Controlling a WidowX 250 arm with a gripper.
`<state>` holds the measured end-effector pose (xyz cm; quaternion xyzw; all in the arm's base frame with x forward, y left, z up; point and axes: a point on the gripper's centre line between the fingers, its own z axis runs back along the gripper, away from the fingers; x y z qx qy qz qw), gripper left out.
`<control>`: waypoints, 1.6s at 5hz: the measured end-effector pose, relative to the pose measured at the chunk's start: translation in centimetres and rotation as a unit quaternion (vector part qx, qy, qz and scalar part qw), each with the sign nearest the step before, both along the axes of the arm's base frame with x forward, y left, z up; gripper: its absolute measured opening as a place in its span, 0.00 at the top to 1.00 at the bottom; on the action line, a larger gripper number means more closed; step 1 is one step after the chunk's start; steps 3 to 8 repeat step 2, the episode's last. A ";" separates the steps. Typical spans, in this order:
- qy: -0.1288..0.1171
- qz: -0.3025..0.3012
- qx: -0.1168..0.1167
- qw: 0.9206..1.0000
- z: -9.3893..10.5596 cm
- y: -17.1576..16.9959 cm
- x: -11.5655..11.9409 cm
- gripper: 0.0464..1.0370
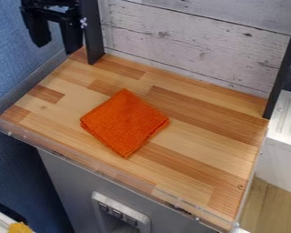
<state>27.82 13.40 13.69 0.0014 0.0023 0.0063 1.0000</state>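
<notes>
"Once you take it all in, what's the biggest thing?"

"The desk (pixel 203 141), with its top of light and dark wood strips."

"And behind it?"

"A pale plank wall (pixel 190 36), whitish with grey grain and dark knots. Down the left runs a blue surface (pixel 11 86), and under the desk's front edge there's a grey panel (pixel 69 186)."

"What about the right side?"

"A white unit (pixel 281 159) with a ridged top, just beside the desk. Two dark posts stand at the back, one towards the left (pixel 92 32) and one at the right (pixel 283 68). A clear rim (pixel 90 167) goes along the desk's front and left edges."

"Where's the cloth (pixel 125 123)?"

"Flat on the desk, left of its middle. It's orange, folded into a square, and turned so that one corner points to the back and one to the front."

"How does the gripper (pixel 57 47) stand?"

"Wide, its black fingers well apart with blue showing between them. It hangs at the upper left, by the left post, well apart from the cloth."

"Anything smaller?"

"A white fitting (pixel 142 221) on the grey panel, and a bit of something yellow (pixel 19 227) at the bottom left."
</notes>
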 end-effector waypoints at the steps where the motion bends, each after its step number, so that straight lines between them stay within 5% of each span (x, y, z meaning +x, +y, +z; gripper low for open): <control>1: 0.004 0.002 -0.005 1.000 0.0 -0.2 -0.1 0.04; 8: 0.004 0.005 -0.009 1.000 0.0 -0.3 -0.1 0.04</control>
